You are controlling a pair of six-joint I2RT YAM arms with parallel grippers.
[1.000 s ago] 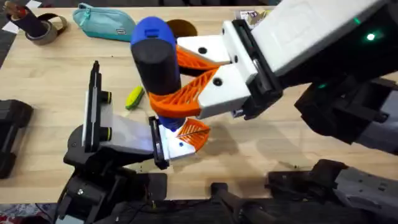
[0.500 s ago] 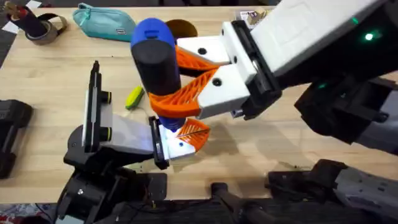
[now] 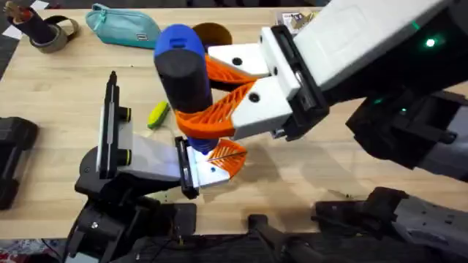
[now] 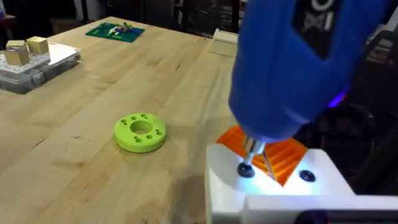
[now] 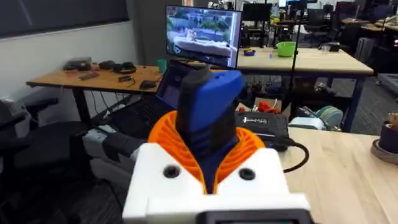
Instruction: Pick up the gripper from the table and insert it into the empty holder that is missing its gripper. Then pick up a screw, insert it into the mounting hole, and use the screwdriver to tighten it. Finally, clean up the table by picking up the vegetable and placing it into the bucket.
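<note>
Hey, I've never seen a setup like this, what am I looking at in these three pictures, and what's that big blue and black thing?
This is a two-armed robot at a wooden table. One picture looks down from above; the other two come from cameras on each wrist. The right gripper, white with orange ribbed pads, is shut on the screwdriver, a thick black and blue powered driver. In the left wrist view its tip touches a screw on the white inserted gripper in the holder. Also on the table are a yellow-green toy vegetable, a teal pouch and a green ring.
</note>
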